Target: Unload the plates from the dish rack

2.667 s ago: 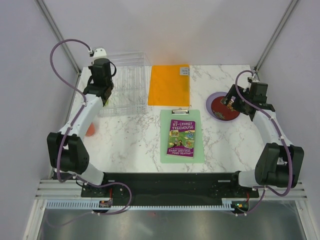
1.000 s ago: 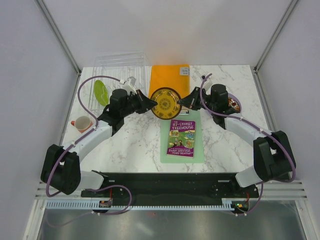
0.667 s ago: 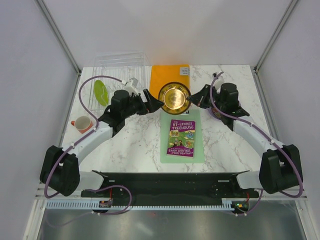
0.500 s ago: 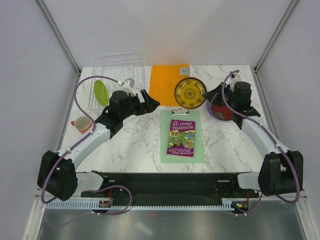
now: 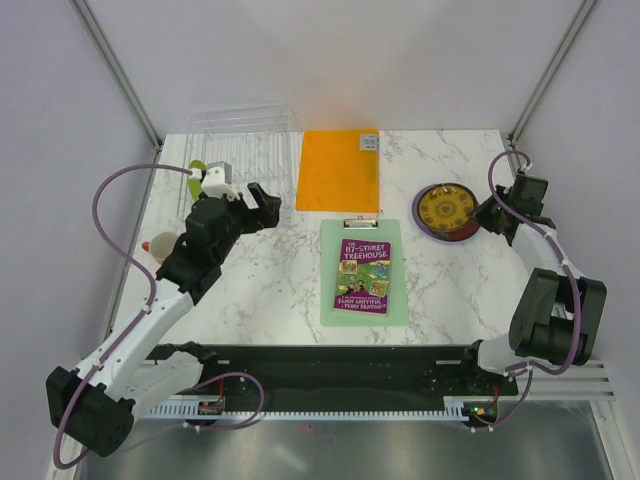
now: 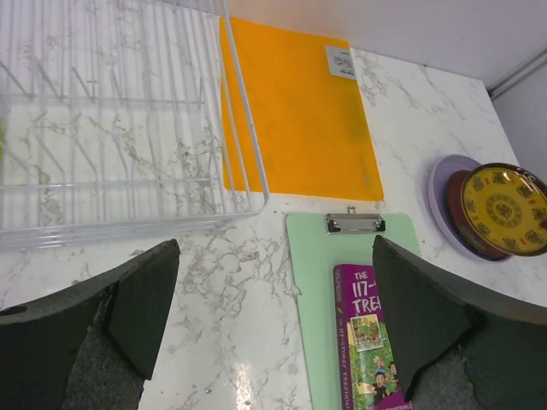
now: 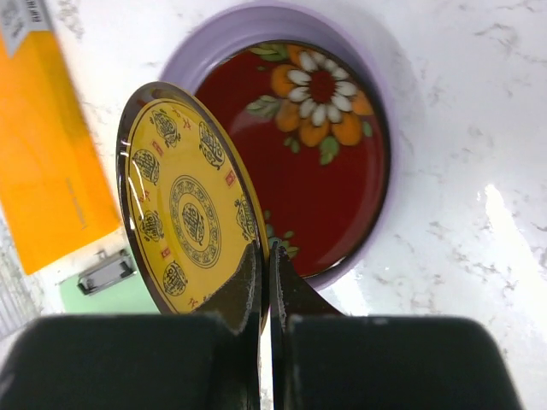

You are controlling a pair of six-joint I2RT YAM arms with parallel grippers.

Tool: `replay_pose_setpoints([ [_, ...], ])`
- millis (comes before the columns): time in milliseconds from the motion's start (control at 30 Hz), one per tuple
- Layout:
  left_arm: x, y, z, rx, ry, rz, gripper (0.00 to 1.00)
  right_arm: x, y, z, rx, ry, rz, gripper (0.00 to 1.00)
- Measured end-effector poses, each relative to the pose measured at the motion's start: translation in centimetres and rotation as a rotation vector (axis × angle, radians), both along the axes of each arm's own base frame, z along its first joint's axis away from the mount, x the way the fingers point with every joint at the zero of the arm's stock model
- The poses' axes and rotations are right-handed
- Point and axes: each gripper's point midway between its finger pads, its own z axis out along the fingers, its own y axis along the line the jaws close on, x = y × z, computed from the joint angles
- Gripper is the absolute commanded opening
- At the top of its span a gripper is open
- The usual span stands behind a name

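At right in the top view, the round yellow patterned plastic plate [image 5: 447, 207] tilts over the dark red flowered plate [image 7: 333, 171] inside the lilac plate [image 7: 282, 21], its rim pinched by my right gripper [image 7: 263, 265]. The purple book [image 5: 362, 275] reads "117-Storey Treehouse". My left gripper [image 6: 273, 256] gapes wide, holding nothing.

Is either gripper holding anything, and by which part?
The right gripper pinches the yellow plate by its rim. The left gripper is open and empty.

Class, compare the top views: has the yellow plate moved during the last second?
Yes. The yellow plate went right, from the near edge of the orange sheet to over the dark red plate, pinched in the right claw.
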Motion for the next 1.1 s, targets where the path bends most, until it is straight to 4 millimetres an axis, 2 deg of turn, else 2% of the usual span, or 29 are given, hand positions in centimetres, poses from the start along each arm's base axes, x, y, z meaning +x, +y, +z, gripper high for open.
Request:
replay_pose_setpoints([
  [300, -0.9, 2.1, -0.5, 0.058, 0.002, 0.069, 1.0, -0.6, -4.6, -4.1, 0.043, 0.086, -0.094, 0.0],
  [367, -0.8, 2.4, -0.6, 0.07, 0.002, 0.081, 1.0, -0.3, -4.8, -4.8, 0.057, 0.088, -0.091, 0.0],
  [567, -0.9, 2.9, -1.0, 0.087, 0.011, 0.1, 1.0, 0.2, -3.7, -6.5, 0.116, 0.1, -0.046, 0.02],
  [667, -0.9, 3.0, -1.2, 0.092, 0.016, 0.108, 1.0, 0.5, -3.3, -6.9, 0.144, 0.099, -0.035, 0.39],
  [700, -0.9, 3.0, -1.3, 0.094, 0.019, 0.11, 1.0, 0.6, -3.2, -6.8, 0.151, 0.093, -0.029, 0.57],
  [800, -0.7, 3.0, -1.8, 0.102, 0.032, 0.112, 1.0, 1.1, -2.9, -6.4, 0.168, 0.069, -0.018, 0.81],
  [967, -0.4, 2.9, -2.8, 0.119, 0.062, 0.112, 1.0, 2.0, -2.4, -5.4, 0.175, 0.014, 0.02, 0.88],
  [1100, 0.3, 3.4, -4.3, 0.147, 0.104, 0.128, 1.0, 2.0, -2.4, -4.8, 0.16, 0.002, 0.033, 0.9],
])
